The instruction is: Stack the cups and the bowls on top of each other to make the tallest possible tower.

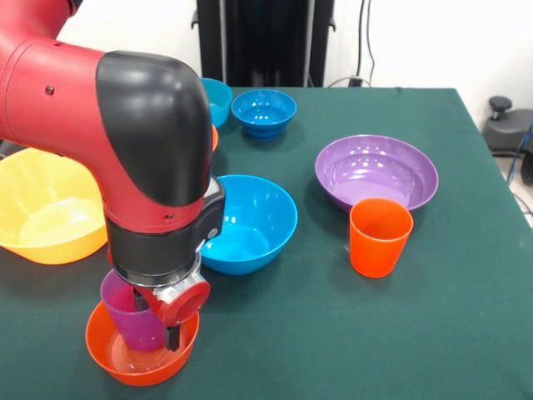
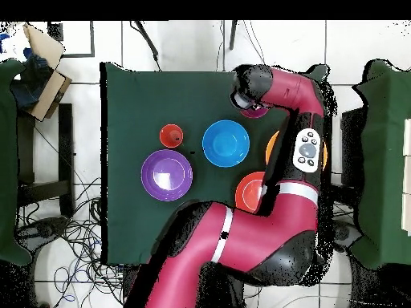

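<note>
My gripper (image 1: 158, 321) is down at a purple cup (image 1: 133, 321) that stands inside a small orange bowl (image 1: 141, 360) at the table's near left. In the overhead view the arm's end hides the gripper, and only a sliver of the purple cup (image 2: 255, 113) shows. An orange cup (image 1: 380, 236) stands upright in front of the wide purple bowl (image 1: 376, 171). A medium blue bowl (image 1: 250, 223) sits mid-table. A large yellow-orange bowl (image 1: 42, 208) lies at the left. A small blue bowl (image 1: 263, 112) and a teal bowl (image 1: 220, 100) sit at the far side.
The red and black arm (image 1: 125, 125) covers much of the table's left half. The overhead view has an orange-red bowl (image 2: 250, 191) partly under the arm. The green cloth (image 1: 433, 333) runs to the table's edge on the right. Cables and a dark stand lie beyond the table.
</note>
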You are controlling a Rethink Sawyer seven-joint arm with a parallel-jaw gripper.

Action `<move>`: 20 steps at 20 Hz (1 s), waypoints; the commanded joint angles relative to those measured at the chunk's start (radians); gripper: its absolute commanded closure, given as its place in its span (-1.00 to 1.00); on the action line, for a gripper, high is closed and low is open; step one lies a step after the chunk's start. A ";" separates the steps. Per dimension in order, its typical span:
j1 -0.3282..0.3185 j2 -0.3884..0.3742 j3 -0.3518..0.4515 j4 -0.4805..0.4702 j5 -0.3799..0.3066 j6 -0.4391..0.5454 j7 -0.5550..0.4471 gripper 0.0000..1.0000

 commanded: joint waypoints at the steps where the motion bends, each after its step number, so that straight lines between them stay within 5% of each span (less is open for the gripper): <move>1: 0.036 -0.041 0.021 0.111 -0.026 -0.012 0.024 -1.00; 20: 0.052 -0.189 -0.024 0.176 -0.004 0.127 -0.008 -1.00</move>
